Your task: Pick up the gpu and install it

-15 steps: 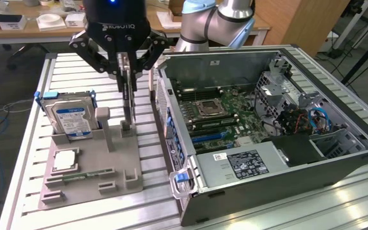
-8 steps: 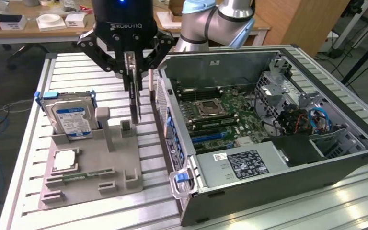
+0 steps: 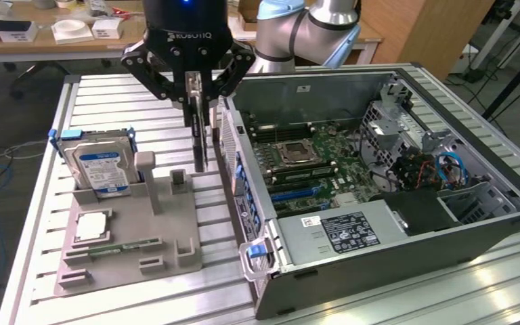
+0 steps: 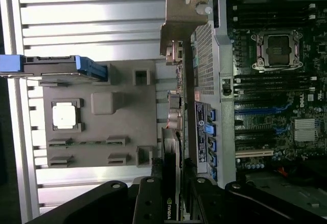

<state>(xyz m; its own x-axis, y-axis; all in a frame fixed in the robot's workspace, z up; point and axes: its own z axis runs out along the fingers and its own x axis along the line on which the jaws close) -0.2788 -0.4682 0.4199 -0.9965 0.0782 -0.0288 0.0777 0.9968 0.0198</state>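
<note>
The slatted metal surface [image 3: 116, 95] carries everything. On the exterior view's right stands an open case [image 3: 405, 250], its motherboard [image 3: 323, 162] and labelled power supply [image 3: 341, 230] exposed. The arm [image 3: 323, 27] reaches in from behind the case.

On the exterior view's left lies a grey holder [image 3: 152, 237]. A hard drive [image 3: 102, 169] stands upright in the holder's far slot, a CPU [image 3: 91, 225] lies flat in a recess nearer the camera, and a green memory stick [image 3: 116, 248] lies in a narrow groove just beside the CPU.

The tool [image 3: 200, 101] hangs above the gap between holder and case. Its black fingers [image 3: 163, 81] are drawn in narrow and clamp the gpu [image 3: 200, 145] by its upper edge. The gpu hangs upright and edge-on, just beside the case's rear wall. Its lower end is near the holder's far edge, and whether it touches the holder cannot be told.

In the wrist view the gpu [image 4: 171, 152] runs out from the tool [image 4: 172, 183] between the holder [image 4: 138, 112] and the case [image 4: 204, 55]. Its silver bracket [image 4: 181, 20] is at the far end.
</note>
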